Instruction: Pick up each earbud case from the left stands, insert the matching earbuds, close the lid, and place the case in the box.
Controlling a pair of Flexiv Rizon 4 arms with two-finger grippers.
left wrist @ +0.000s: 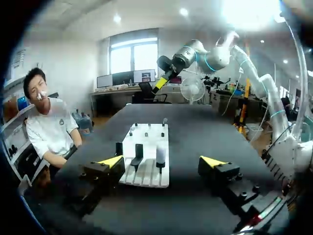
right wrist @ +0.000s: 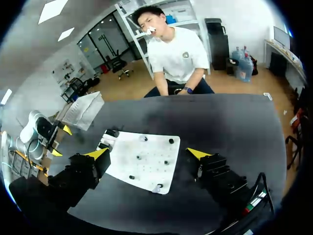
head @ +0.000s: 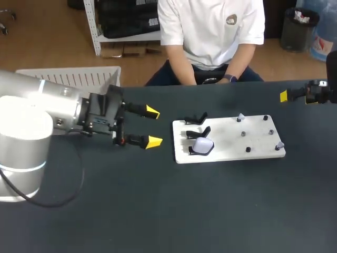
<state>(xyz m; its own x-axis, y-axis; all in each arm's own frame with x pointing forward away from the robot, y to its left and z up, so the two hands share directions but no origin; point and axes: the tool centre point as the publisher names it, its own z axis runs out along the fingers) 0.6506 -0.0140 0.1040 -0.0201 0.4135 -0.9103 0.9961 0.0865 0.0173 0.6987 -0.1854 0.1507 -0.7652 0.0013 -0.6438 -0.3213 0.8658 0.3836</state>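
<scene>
The left end effector [head: 154,126] is spread wide near the white board [head: 229,138]. A white case [head: 202,145] sits on it. The right end effector [right wrist: 147,153] is spread wide too.

I counted one white board [head: 226,153] on the bench. Three black stands [head: 199,132] stood along its left edge, and one white earbud case [head: 202,145] sat on the stand nearest the front edge. Six small pegs [head: 248,149] dotted the rest, and two of them had pale tops. One white box [head: 79,76] stood at the bench's far left corner.
</scene>
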